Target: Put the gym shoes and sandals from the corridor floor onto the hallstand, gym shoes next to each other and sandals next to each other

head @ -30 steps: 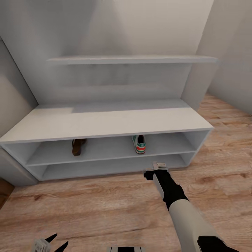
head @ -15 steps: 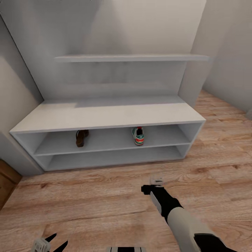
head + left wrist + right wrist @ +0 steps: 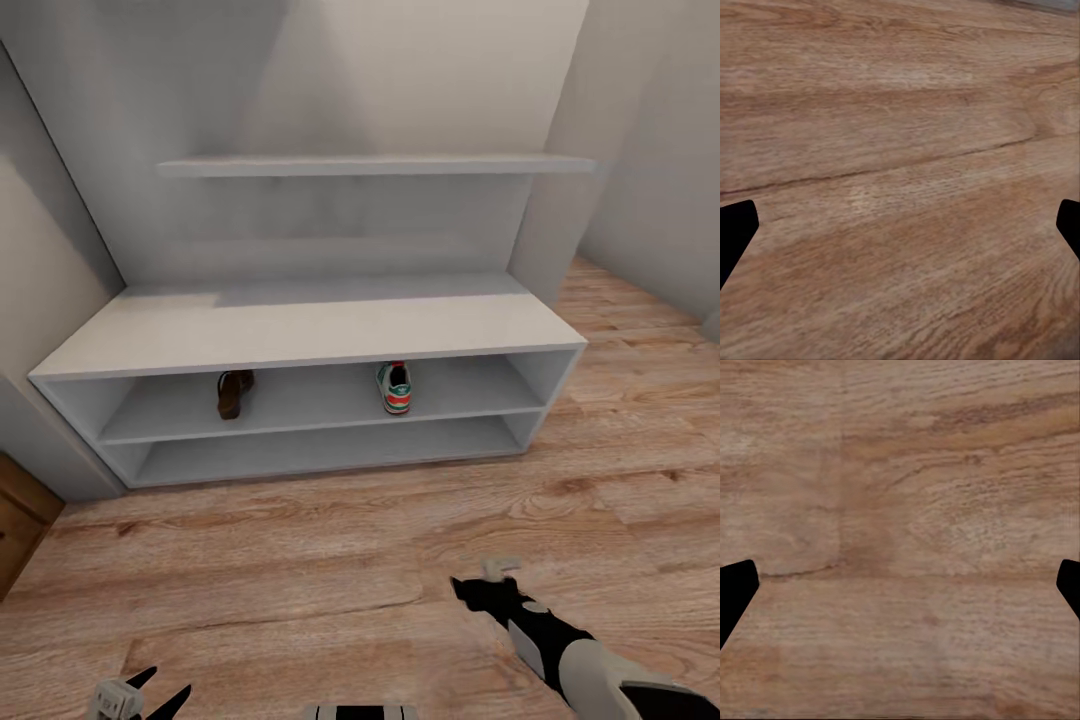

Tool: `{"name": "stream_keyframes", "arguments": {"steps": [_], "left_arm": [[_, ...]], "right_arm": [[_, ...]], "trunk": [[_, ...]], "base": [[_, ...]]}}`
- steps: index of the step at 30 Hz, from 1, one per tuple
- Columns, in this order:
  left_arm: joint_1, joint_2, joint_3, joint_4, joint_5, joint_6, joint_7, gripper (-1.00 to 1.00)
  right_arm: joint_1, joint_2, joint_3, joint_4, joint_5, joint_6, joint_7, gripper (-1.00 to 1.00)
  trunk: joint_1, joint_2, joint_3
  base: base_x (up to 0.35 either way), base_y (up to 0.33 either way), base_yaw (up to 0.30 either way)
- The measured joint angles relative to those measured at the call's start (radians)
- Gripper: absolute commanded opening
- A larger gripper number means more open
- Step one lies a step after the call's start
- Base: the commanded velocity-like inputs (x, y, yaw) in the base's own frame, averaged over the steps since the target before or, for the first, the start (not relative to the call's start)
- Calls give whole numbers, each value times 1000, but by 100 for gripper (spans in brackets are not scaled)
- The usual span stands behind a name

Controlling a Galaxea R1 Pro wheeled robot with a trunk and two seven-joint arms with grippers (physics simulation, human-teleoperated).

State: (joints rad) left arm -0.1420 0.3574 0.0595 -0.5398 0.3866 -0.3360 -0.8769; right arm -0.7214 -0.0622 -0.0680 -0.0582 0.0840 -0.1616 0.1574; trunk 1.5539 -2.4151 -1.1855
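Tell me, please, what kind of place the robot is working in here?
Most likely a home hallway or entry corridor: a pale hallstand holds a sandal and a gym shoe on a low shelf, above wood-plank flooring.

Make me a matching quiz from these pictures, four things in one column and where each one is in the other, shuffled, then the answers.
Things:
1. gym shoe
2. sandal
3. right gripper
4. left gripper

Places:
A. left part of the hallstand upper low shelf
B. over the corridor floor, right of centre
C. right part of that shelf
D. bottom left corner of the head view

Pairs: 1-C, 2-A, 3-B, 4-D
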Motion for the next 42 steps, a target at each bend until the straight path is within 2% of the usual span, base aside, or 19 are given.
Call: {"name": "stream_keyframes", "arguments": {"steps": [4, 6, 11, 16, 21, 24, 27, 34, 42], "left_arm": [[0, 0, 0, 0, 0, 0, 2, 100], [0, 0, 0, 0, 0, -1, 3, 100], [0, 1, 0, 0, 0, -1, 3, 100], [1, 2, 0, 0, 0, 0, 4, 100], [1, 2, 0, 0, 0, 1, 5, 100], [1, 2, 9, 1, 0, 1, 6, 100], [1, 1, 19, 2, 0, 1, 5, 100], [2, 1, 31, 3, 0, 1, 6, 100], [2, 0, 34, 23, 4, 0, 6, 100]], "right_arm": [[41, -61, -1, 18, -2, -87, 185, 100], [56, -83, -1, 22, -2, -108, 235, 100], [91, -113, -1, 24, -3, -127, 273, 100], [109, -149, -3, 24, -4, -132, 283, 100], [118, -172, -3, 25, -5, -134, 285, 100], [144, -191, -5, 24, -15, -134, 286, 100], [150, -194, -6, 24, -29, -135, 286, 100], [155, -196, -6, 25, -58, -136, 285, 100], [162, -194, -6, 25, -63, -136, 284, 100]], "trunk": [[-4, 7, 3], [-11, 21, 9], [-31, 56, 25], [-50, 91, 41], [-69, 126, 58], [-80, 147, 71], [-92, 168, 85], [-92, 168, 96], [-92, 168, 108]], "base": [[0, 0, 0], [0, 0, 0], [0, 0, 0], [0, 0, 0], [0, 0, -16], [0, 0, -63], [0, 0, -74], [0, 0, -78], [0, 0, -80]]}}
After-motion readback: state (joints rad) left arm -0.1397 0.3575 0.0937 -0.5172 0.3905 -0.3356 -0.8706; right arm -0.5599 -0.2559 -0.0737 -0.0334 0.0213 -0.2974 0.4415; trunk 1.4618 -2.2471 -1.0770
